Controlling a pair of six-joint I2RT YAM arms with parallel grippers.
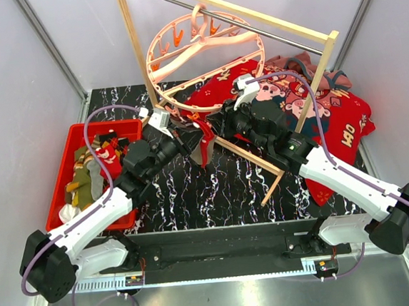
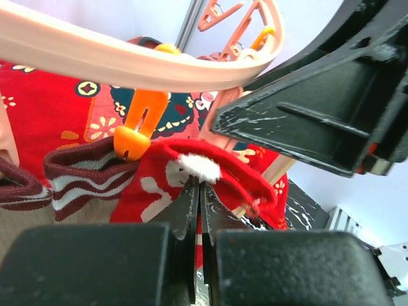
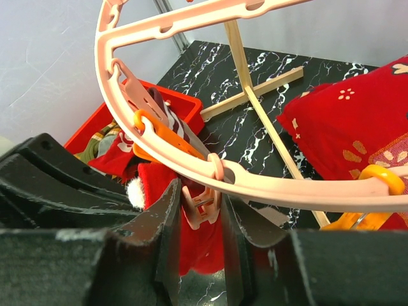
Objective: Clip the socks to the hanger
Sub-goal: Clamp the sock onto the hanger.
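Pinching the red sock (image 2: 150,191) beside its white pompom, my left tool (image 2: 199,186) is clamped fully together, holding the fabric just under the rim of the hanger (image 2: 127,64), next to an orange clip (image 2: 137,131) that touches a striped sock (image 2: 83,175). My right tool (image 3: 201,210) squeezes a pale pink clip (image 3: 199,203) hanging from that ring, its fingers nearly together. More socks (image 1: 88,174) lie in the red bin (image 1: 95,127) at the left of the surface (image 1: 215,188).

- Beneath the hanger's (image 1: 198,45) near rim: blocked. The left end effector (image 2: 198,186), closed on a red sock (image 2: 233,178), meets the right end effector (image 3: 201,194), which pinches a pink clip (image 3: 194,213).
- The rack foot bar (image 1: 252,159) crosses the worktop (image 1: 208,195) diagonally.
- Left side: red bin (image 1: 95,127). Right side: red cloth (image 1: 338,127).
- Open passage: the worktop strip between both arms, nearer than the foot bar.
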